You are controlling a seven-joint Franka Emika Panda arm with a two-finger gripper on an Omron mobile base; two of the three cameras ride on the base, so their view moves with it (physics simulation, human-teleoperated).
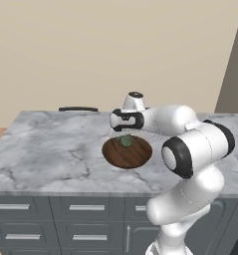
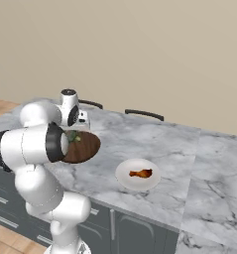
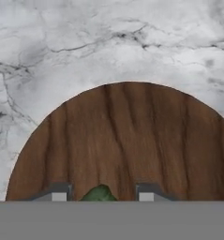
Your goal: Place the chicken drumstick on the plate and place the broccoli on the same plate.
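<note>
One of the two foods was already home: the chicken drumstick (image 2: 141, 173) lay on the plate (image 2: 125, 179), out on the marble worktop (image 2: 179, 149) and well apart from the arm. The broccoli (image 1: 125, 141) was on the far part of the round wooden board (image 1: 133, 157), directly under the pincer (image 1: 124, 132). In the hand view the green lump (image 3: 99, 193) showed between the two fingertips (image 3: 57, 194), each tip close beside it, with wood grain (image 3: 123, 136) above.

Pincer state: narrowed around the broccoli, jaws near it on both sides. Contact could not be confirmed from these views, so whether it was truly pinched I cannot tell.

Step in hand, by my reading: the grasp on the broccoli, second half of the task.

Next move would call for finishing the squeeze, a straight lift clear of the board, then a carry rightward across the worktop to the plate, and a release beside the drumstick rather than on top of it. The small rounded lump may slip or roll if gripped off-centre.
</note>
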